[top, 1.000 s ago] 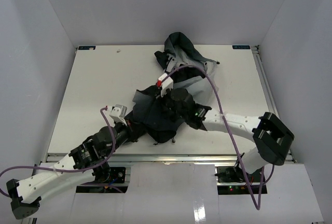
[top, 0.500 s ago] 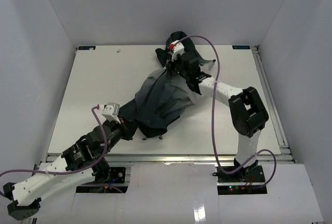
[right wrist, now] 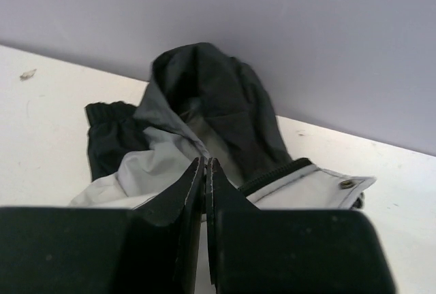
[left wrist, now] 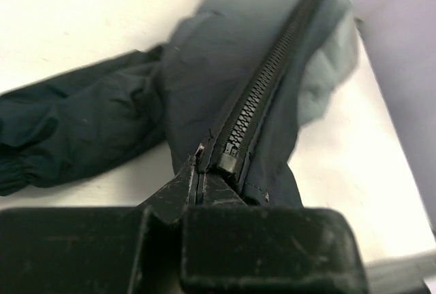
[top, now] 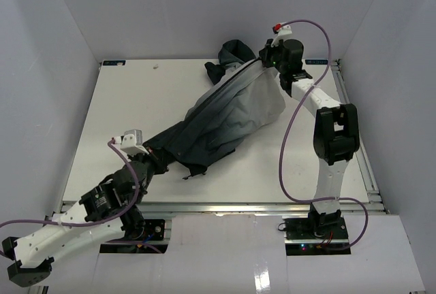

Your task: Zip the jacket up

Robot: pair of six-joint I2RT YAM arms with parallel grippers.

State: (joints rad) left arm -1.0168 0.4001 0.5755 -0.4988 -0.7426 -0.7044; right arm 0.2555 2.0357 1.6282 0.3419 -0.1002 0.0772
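Observation:
The jacket (top: 231, 113) lies stretched in a diagonal band across the white table, grey panel up, dark hood (top: 235, 52) at the far end. Its zipper (left wrist: 266, 83) runs closed from the hem away toward the collar. My left gripper (top: 151, 156) is at the near-left end, shut on the hem beside the zipper's bottom stop (left wrist: 199, 161). My right gripper (top: 267, 62) is at the far right by the collar, its jaws (right wrist: 206, 163) pressed together at the zipper's top end (right wrist: 272, 175); the pull itself is hidden between them. The fabric between the two grippers looks taut.
A dark sleeve (left wrist: 68, 131) trails left of the hem. White walls close in the table (top: 116, 96) on three sides, the back wall just behind the right gripper. A purple cable (top: 300, 110) loops along the right arm. A metal rail (top: 351, 117) borders the right edge.
My right gripper has swept from the jacket's near end up along the zipper to the collar at the far right, drawing the jacket out long. The left gripper pulled slightly toward the left.

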